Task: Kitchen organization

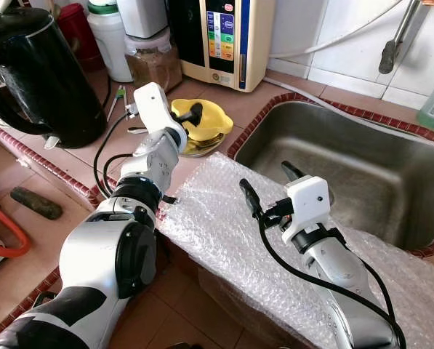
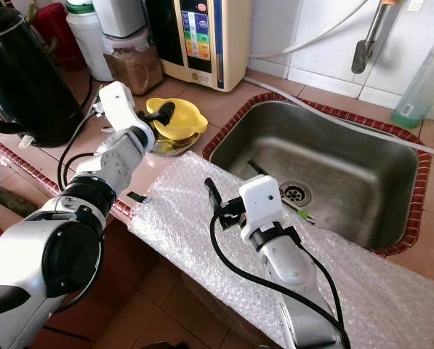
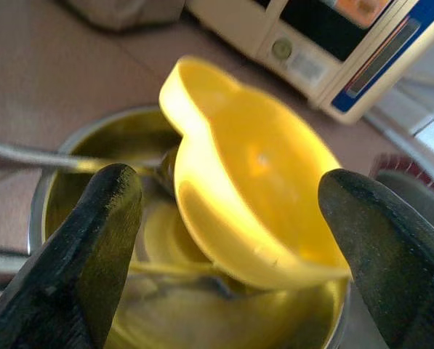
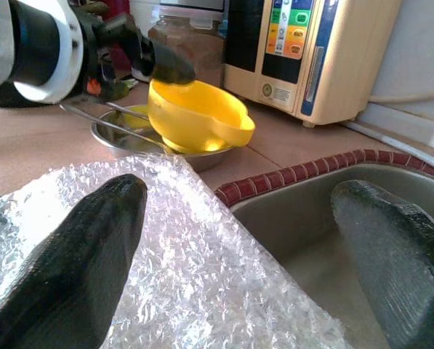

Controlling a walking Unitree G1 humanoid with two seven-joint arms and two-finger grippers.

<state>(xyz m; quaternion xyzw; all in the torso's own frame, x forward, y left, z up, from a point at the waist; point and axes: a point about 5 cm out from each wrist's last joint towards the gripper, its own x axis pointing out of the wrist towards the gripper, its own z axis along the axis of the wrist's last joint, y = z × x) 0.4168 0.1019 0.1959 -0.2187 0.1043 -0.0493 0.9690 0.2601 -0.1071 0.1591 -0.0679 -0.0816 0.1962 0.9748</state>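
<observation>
1. Your left gripper sits at the yellow cup, which rests tilted inside the steel bowl on the counter, between the black kettle and the sink. Its fingers are spread apart, one on each side of the cup, and nothing is gripped yet.

2. Judge the step as picking the cup out of the bowl. Before closing, settle the fingers so the rim lies squarely between them; from the left wrist view the cup leans toward one finger, so a crooked pinch will likely flip it.

3. Mind the spoon handle lying across the bowl near one finger. Keep that finger above it, or you may drag the spoon along with the cup.

4. Close slowly. The cup looks like thin plastic and will probably slip or flex if you squeeze hard on the curved wall.

5. Lift straight up until the cup is free of the bowl's edge, then move sideways.

6. Your right gripper hangs over the bubble wrap at the sink's edge, fingers wide apart and empty. Leave it parked there so it stays out of the left arm's path.
</observation>
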